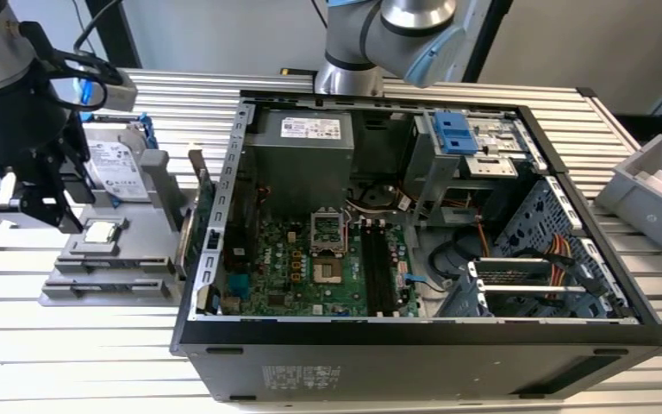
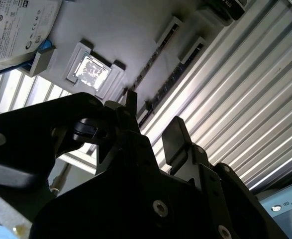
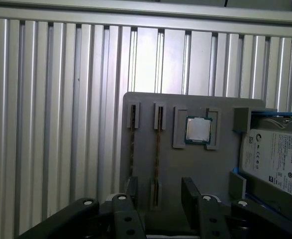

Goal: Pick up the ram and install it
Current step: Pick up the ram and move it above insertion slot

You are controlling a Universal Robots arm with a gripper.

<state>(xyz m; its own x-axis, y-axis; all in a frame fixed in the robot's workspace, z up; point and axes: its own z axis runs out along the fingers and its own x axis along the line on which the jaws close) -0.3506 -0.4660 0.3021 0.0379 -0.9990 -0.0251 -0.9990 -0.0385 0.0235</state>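
Two ram sticks stand on edge in slots at one end of a grey holder [image 3: 185,169]. One ram stick [image 3: 158,144] runs toward the gap between my fingers, and the other [image 3: 133,134] lies just outside one finger. My gripper [image 3: 160,191] hovers above them, open and holding nothing. In the second wrist view the same sticks [image 2: 178,69] show as thin dark lines beyond the open gripper [image 2: 153,117]. In the exterior view the gripper [image 1: 55,216] hangs over the holder [image 1: 135,289], at that view's left of the open computer case [image 1: 423,332]. The motherboard's long black memory slots [image 1: 379,263] lie inside it.
On the same holder sit a small square processor chip [image 3: 198,129] and a silver hard drive with a white label [image 3: 275,159]. The table is ribbed aluminium [image 3: 46,124]. A grey bin [image 1: 653,190] stands at the exterior view's right, and the arm's base [image 1: 348,78] rises behind the case.
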